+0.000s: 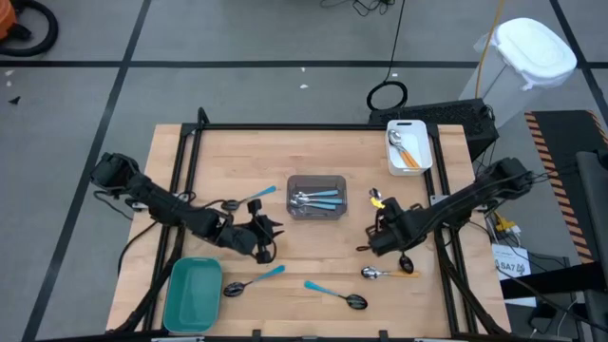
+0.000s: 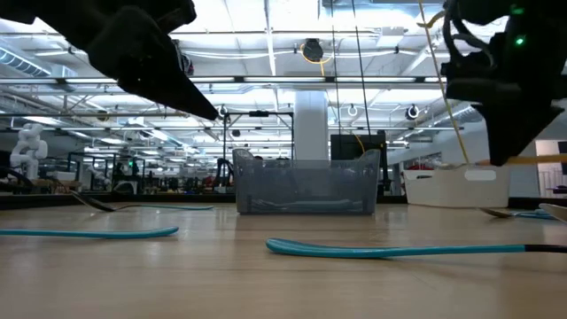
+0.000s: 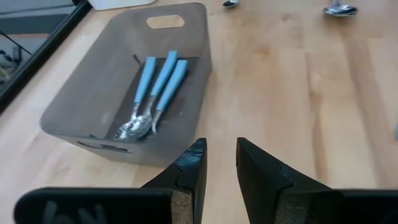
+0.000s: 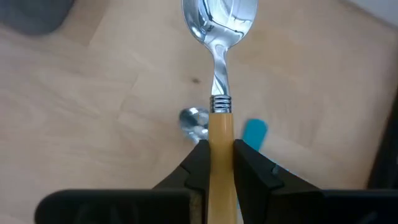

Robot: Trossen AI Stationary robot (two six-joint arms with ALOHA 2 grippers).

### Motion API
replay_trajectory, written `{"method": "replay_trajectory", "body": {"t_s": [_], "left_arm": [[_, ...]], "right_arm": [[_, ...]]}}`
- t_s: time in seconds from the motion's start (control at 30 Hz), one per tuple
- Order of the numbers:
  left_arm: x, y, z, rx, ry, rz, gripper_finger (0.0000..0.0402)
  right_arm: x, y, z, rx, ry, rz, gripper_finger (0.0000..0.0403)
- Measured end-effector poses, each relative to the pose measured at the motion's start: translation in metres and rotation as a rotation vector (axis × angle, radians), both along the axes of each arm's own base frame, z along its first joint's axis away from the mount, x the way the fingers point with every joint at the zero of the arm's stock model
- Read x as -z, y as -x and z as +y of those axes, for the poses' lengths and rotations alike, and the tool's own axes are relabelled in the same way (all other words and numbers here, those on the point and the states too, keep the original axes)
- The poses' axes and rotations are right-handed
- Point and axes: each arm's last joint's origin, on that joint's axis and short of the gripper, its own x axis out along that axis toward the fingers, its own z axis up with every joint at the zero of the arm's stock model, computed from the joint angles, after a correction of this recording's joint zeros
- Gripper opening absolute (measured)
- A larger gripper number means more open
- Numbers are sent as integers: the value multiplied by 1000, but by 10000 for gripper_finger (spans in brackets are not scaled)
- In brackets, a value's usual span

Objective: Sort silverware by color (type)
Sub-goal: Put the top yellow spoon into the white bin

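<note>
While the right gripper (image 4: 219, 163) pinches the orange spoon (image 4: 219, 74) between its fingers, keep it level toward the white bin (image 1: 410, 147); left gripper (image 3: 219, 163) narrow, empty.

grey bin (image 1: 317, 197) mid-table, bare wood around, loose spoons (image 1: 334, 293) near front

We count three containers on the bench (image 1: 237, 152): a grey bin (image 1: 317, 197), a white tray (image 1: 409, 145) and a teal tray (image 1: 193, 294). The grey bin holds three blue-handled spoons (image 3: 151, 93). Four more blue-handled spoons (image 1: 255, 280) lie loose on the wood, plus at least one orange-handled spoon (image 1: 388, 274). The white tray's spoons overlap, so we cannot count them.
</note>
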Motion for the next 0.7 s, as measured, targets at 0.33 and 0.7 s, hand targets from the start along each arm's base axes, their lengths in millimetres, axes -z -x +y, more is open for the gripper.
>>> {"method": "replay_trajectory", "body": {"t_s": [0.33, 0.7], "left_arm": [[1, -8, 20, 49, -8, 46, 88], [1, -13, 42, 52, -59, 78, 88]], "right_arm": [[-27, 9, -13, -34, 101, -162, 41], [-40, 11, -36, -22, 193, -205, 42]]}}
